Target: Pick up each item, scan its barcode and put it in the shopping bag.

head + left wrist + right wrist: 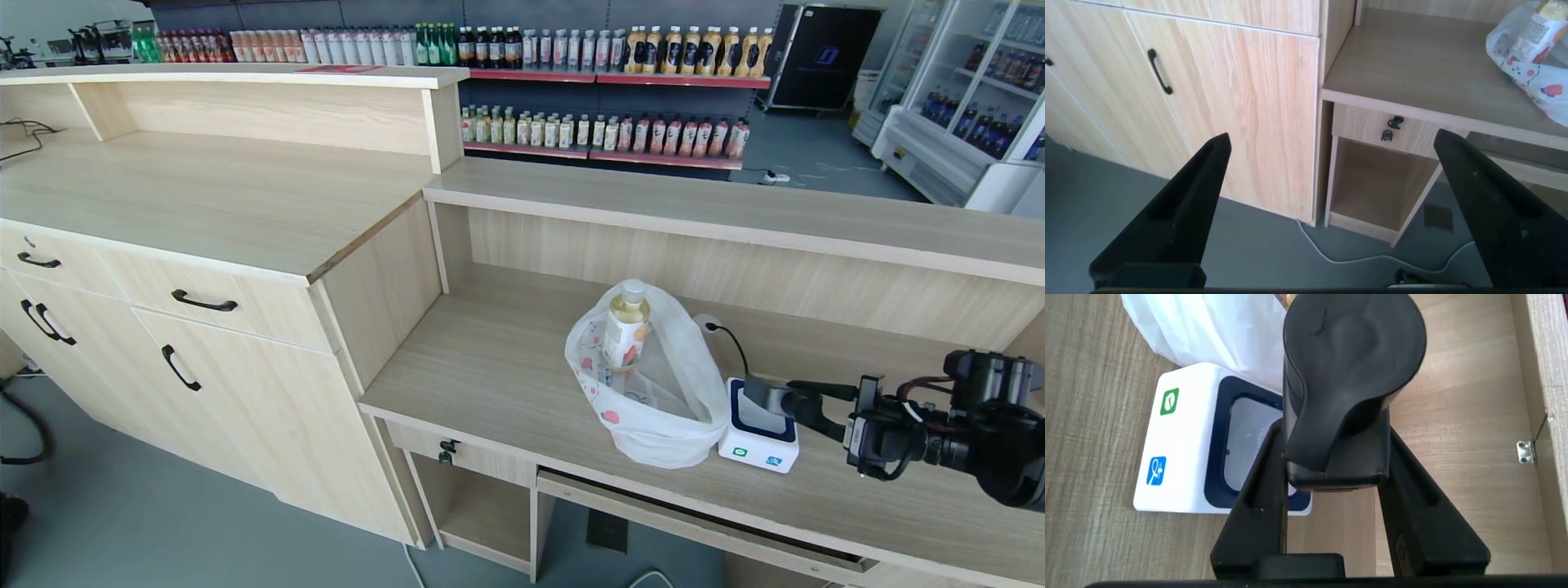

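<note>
The worktop [506,367] is showing pale, straight wood grain, and the cabinet doors [269,408] at lower left are matching it, each carrying black handles [204,304]. The shopping bag [653,433] is showing translucent white with scattered red-pink spots. The bottle [626,327] is wearing a white cap over pale yellow liquid, its label white with peach-pink print. The scanner box [755,445] is showing white with a dark blue frame, plus one green and one blue icon. The handheld scanner [1351,367] is showing matte black, as are the jaws of the right gripper [1335,457] and the left gripper [1333,143]. The floor [122,523] is showing grey, and the shelves [612,77] along the top of the frame are showing red edges.
</note>
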